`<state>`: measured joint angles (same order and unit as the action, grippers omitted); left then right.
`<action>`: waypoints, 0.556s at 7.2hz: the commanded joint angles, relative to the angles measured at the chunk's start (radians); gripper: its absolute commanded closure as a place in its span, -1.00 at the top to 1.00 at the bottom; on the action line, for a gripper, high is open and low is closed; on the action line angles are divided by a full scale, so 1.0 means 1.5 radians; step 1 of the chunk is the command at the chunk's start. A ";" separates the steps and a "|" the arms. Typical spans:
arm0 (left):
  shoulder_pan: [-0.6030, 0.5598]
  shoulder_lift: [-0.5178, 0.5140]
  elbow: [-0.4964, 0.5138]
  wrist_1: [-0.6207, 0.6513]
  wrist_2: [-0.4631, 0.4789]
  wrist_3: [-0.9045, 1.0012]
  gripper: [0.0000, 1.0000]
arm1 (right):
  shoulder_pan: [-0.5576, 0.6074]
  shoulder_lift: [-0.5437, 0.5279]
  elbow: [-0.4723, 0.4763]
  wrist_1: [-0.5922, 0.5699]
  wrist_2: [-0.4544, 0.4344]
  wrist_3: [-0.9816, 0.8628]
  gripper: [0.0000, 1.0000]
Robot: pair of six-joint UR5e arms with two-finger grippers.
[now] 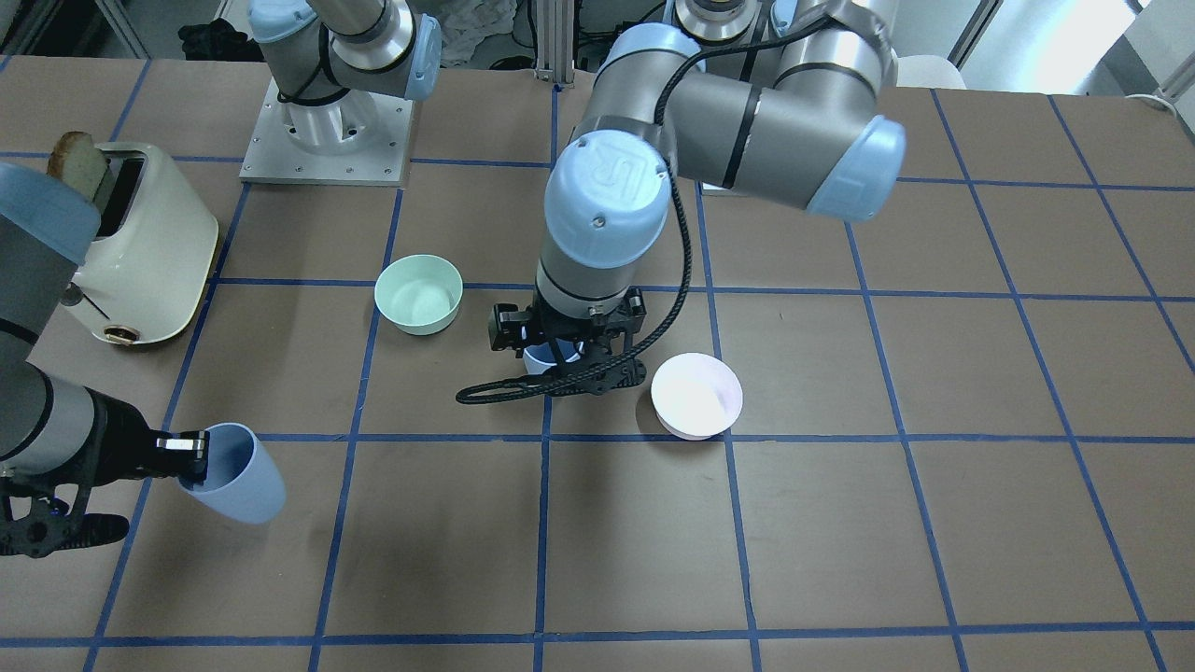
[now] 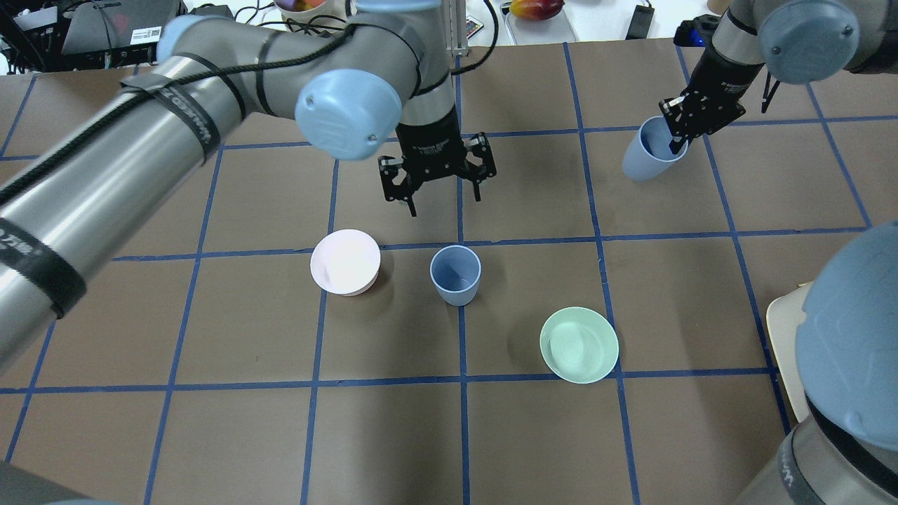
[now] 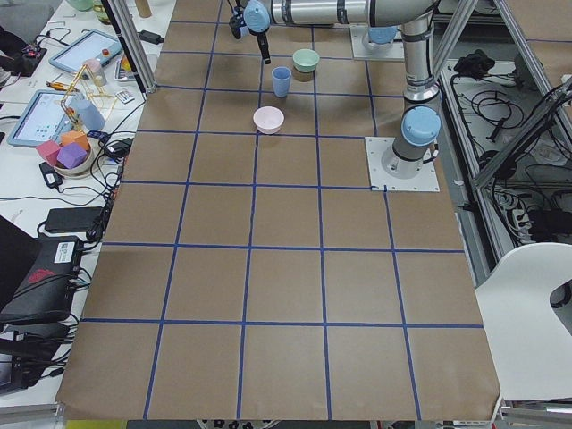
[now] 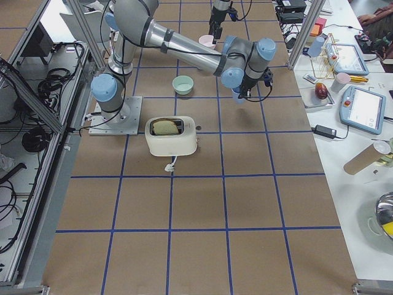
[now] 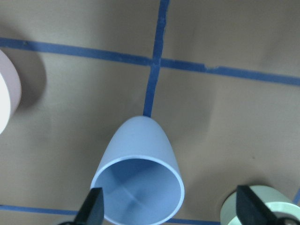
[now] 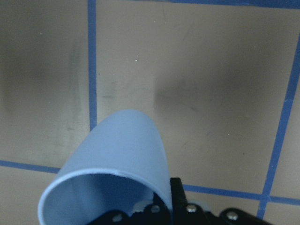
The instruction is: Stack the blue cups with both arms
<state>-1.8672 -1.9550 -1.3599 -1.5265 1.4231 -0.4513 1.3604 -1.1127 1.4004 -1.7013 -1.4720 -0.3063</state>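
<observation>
One blue cup (image 2: 456, 275) stands upright at the table's middle, between the two bowls. My left gripper (image 2: 445, 202) hangs open just above and beyond it. In the left wrist view the cup (image 5: 138, 187) lies between the two spread fingertips (image 5: 92, 208). In the front-facing view the wrist hides most of this cup (image 1: 539, 358). My right gripper (image 2: 675, 139) is shut on the rim of the second blue cup (image 2: 649, 151), one finger inside it, and holds it tilted at the far right. That cup also shows in the front-facing view (image 1: 238, 471) and the right wrist view (image 6: 112, 173).
A pale pink bowl (image 2: 345, 261) sits left of the standing cup and a mint green bowl (image 2: 579, 344) sits nearer me on its right. A cream toaster (image 1: 140, 247) with a slice of toast stands by my right arm. Blue tape lines grid the brown table.
</observation>
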 commanded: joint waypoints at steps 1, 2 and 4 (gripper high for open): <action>0.061 0.058 0.085 -0.104 0.015 0.182 1.00 | 0.045 -0.046 0.000 0.049 0.038 0.044 -1.00; 0.073 0.080 0.085 -0.089 0.067 0.201 1.00 | 0.093 -0.060 0.006 0.054 0.036 0.097 -1.00; 0.102 0.120 0.049 -0.059 0.076 0.209 1.00 | 0.180 -0.089 0.012 0.064 0.036 0.199 -1.00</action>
<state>-1.7460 -1.8142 -1.2509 -1.6293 1.5226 -0.1532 1.5491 -1.2185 1.4108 -1.6184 -1.4183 -0.0984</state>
